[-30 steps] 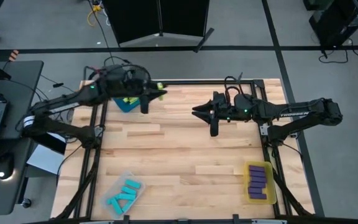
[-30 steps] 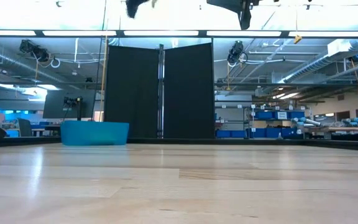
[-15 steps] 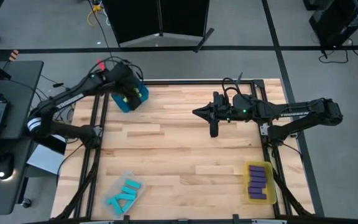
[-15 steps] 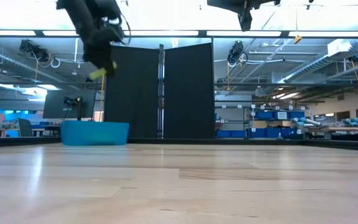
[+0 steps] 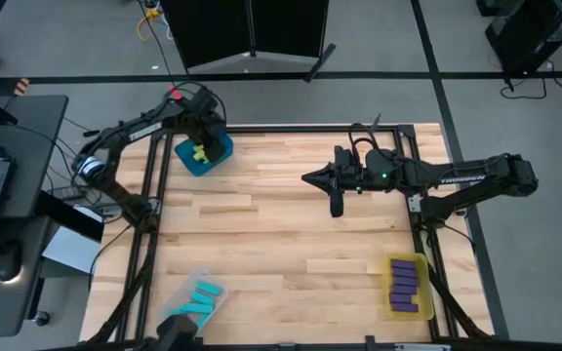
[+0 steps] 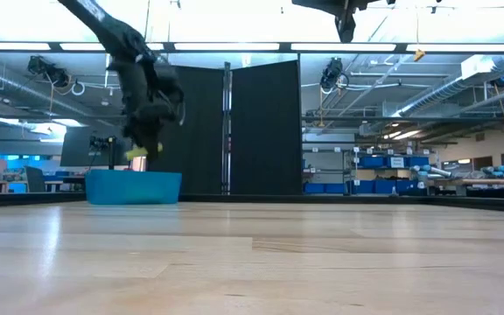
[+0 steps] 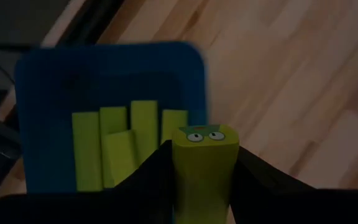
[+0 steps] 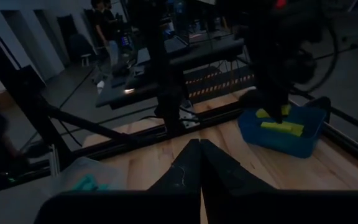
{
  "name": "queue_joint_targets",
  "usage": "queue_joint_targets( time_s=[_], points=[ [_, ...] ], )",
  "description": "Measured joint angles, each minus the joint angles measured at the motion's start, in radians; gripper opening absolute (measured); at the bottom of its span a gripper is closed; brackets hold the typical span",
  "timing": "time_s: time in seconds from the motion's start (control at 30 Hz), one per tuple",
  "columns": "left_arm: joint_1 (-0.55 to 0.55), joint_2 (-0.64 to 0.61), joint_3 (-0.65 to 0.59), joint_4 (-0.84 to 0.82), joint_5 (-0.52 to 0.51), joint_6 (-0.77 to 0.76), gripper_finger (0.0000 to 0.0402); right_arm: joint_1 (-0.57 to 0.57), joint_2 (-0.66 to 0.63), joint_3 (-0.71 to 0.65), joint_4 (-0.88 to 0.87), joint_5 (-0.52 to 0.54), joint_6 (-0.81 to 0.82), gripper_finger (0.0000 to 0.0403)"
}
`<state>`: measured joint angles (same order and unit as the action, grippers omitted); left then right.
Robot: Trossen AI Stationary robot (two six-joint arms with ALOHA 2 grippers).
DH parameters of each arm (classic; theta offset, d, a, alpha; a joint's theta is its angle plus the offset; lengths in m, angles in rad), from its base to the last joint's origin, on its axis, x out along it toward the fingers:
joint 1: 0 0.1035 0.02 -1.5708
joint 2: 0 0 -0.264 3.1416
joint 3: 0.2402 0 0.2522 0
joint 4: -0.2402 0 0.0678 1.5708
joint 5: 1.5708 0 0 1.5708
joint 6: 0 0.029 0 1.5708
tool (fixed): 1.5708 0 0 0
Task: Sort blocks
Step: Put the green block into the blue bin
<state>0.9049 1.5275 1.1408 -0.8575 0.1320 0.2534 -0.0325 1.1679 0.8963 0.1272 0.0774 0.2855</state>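
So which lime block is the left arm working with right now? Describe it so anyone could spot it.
Find the blue bin at the table's far left corner. The left gripper hangs above it, shut on a lime green block. Unlike the lime blocks lying in the bin, this one is held level in the air.

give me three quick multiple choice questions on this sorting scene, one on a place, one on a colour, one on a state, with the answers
1. Where does the left tool hang?
A. over the blue bin
B. over the yellow bin
C. at the table's middle

2. What colour are the blocks in the yellow bin?
A. cyan
B. lime green
C. purple

3. What state is the right tool in?
A. shut on a cyan block
B. shut, holding nothing
C. wide open

Answers:
1. A, the high view shows it above the blue bin at the far left corner.
2. C, the purple blocks lie stacked inside it.
3. B, the right wrist view shows its fingers together with nothing between them.
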Motion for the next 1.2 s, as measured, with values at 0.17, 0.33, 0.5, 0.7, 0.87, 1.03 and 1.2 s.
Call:
queue_joint_targets(
  time_s=[0.17,0.33,0.5,0.7,0.87,1.03,1.2],
  points=[
    [0.046,0.087,0.0,0.0,-0.003,0.015,0.0112,0.012,0.0,0.0,0.0,0.001,0.008,0.0017],
    [0.053,0.135,0.0,0.027,-0.019,0.057,0.0112,0.012,0.0,0.0,-0.001,0.005,0.01,0.0011],
    [0.054,0.18,0.0,0.063,-0.022,0.058,0.0112,0.012,0.0,0.0,-0.001,0.006,0.009,0.001],
    [0.054,0.241,0.0,0.064,-0.029,0.058,0.0112,0.012,0.0,0.0,-0.002,0.007,0.009,0.0015],
    [0.054,0.252,0.0,0.091,-0.07,0.057,0.0112,0.011,0.0,0.0,-0.002,0.01,0.007,0.0009],
    [0.054,0.252,0.0,0.09,-0.079,0.057,0.0125,0.009,0.0,0.0,-0.002,0.012,0.007,0.002],
    [0.044,0.252,0.0,0.08,-0.079,0.05,0.0213,-0.001,0.0,0.0,-0.002,0.012,0.005,0.0014]
  ],
)
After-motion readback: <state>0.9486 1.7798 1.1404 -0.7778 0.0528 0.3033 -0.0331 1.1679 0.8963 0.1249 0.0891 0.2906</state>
